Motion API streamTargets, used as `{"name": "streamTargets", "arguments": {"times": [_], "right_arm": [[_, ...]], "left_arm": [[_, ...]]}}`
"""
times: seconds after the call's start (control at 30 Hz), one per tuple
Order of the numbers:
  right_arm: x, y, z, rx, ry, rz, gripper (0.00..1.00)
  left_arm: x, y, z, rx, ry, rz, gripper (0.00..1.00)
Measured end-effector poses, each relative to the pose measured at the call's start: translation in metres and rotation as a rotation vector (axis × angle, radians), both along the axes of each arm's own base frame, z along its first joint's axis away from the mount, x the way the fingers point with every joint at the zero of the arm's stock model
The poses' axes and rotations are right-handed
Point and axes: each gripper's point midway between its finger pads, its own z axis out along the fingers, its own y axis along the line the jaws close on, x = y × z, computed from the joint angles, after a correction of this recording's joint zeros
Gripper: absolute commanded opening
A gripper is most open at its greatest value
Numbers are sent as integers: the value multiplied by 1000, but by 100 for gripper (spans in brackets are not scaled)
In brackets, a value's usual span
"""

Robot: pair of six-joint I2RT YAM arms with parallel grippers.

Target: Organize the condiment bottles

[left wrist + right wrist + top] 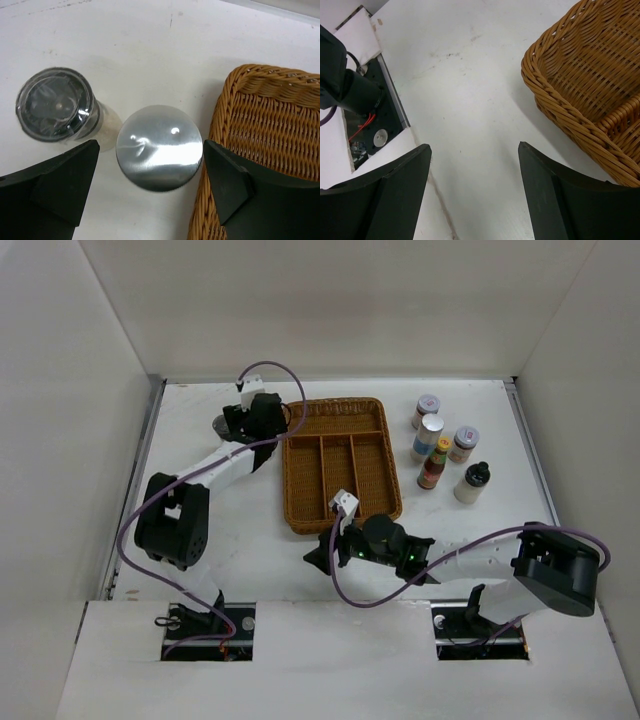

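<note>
A silver-capped shaker [159,147] stands upright on the table just left of the wicker tray [270,125]. My left gripper [150,150] is open and straddles its cap, with a gap on the left side. Beside it stands a clear jar with a dark lid [55,105]. In the top view the left gripper [228,425] is at the tray's far left corner. Right of the tray stand several condiment bottles, among them a red yellow-capped sauce bottle [434,462] and a black-capped white bottle [472,482]. My right gripper [474,149] hangs open over bare table, holding nothing.
The brown wicker divided tray [297,490] lies mid-table with nothing in its compartments. Its near left corner [560,110] is just beyond my right gripper [320,555]. The table's near edge and the left arm's base slot [365,135] lie in front of it. White walls enclose the table.
</note>
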Motion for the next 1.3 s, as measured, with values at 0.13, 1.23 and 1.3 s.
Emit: {"name": "streamTargets", "arguments": {"times": [0.13, 1.23, 1.3], "right_arm": [[0, 0, 0, 1, -1, 0, 77], [71, -68, 46, 240, 1, -340, 69], [70, -68, 47, 246, 4, -339, 70]], "left_arm": [[12, 1, -5, -2, -7, 4, 72], [50, -106, 113, -114, -292, -178, 39], [60, -112, 93, -103, -262, -185, 39]]}}
